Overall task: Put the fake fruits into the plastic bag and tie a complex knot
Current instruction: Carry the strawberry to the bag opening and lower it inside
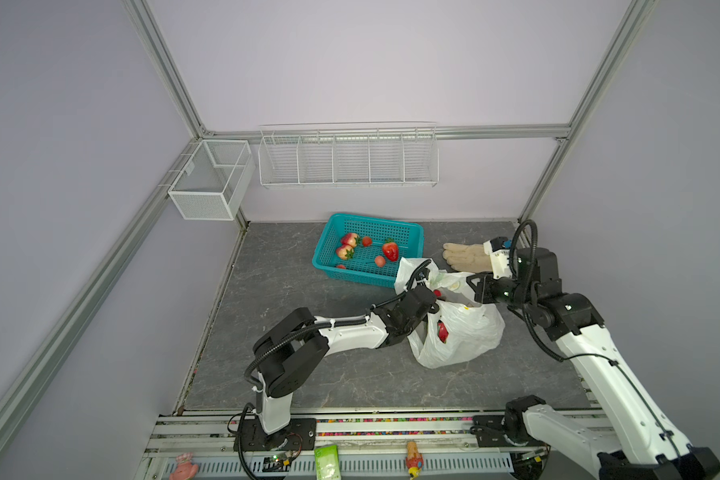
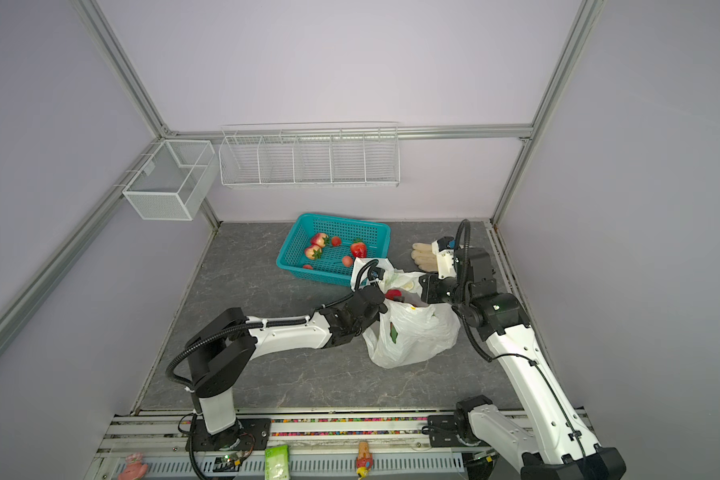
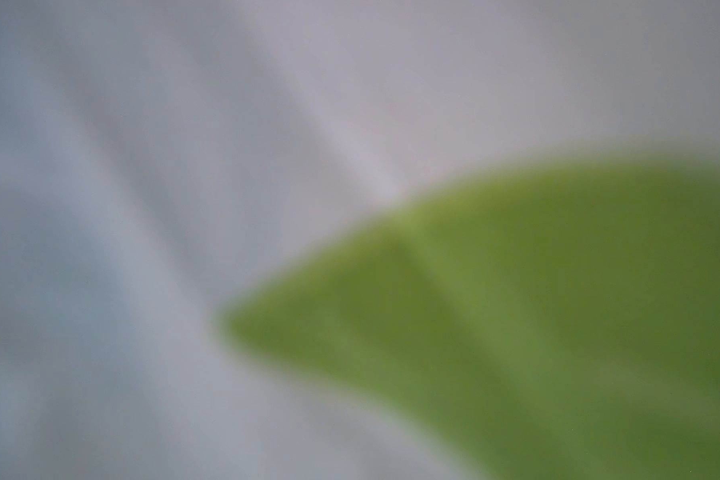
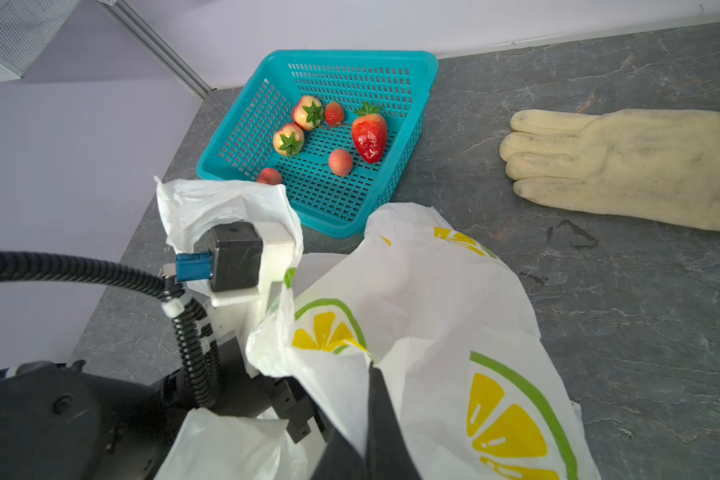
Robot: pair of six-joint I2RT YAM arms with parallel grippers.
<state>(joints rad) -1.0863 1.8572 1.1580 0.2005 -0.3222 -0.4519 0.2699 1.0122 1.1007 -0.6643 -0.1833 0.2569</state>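
Note:
The plastic bag [image 1: 462, 332] [image 2: 416, 332] stands on the grey tabletop, white with lemon prints, its mouth facing up. My right gripper [image 4: 371, 370] is shut on the bag's rim and holds it up from the right [image 1: 472, 286]. My left gripper [image 1: 433, 297] reaches into the mouth from the left, with its fingertips hidden by plastic. A red fake fruit [image 2: 393, 294] shows at the mouth beside it, and another [image 1: 443, 331] shows through the bag's side. Several fake fruits, among them a large strawberry [image 4: 369, 135], lie in the teal basket [image 1: 375, 220]. The left wrist view holds only blurred bag plastic [image 3: 516, 311].
A beige glove [image 1: 462, 253] [image 4: 624, 166] lies flat behind the right arm. On the back wall hangs a white wire rack [image 1: 348, 160], and on the left wall a mesh box [image 1: 208, 183]. The basket sits just behind the bag.

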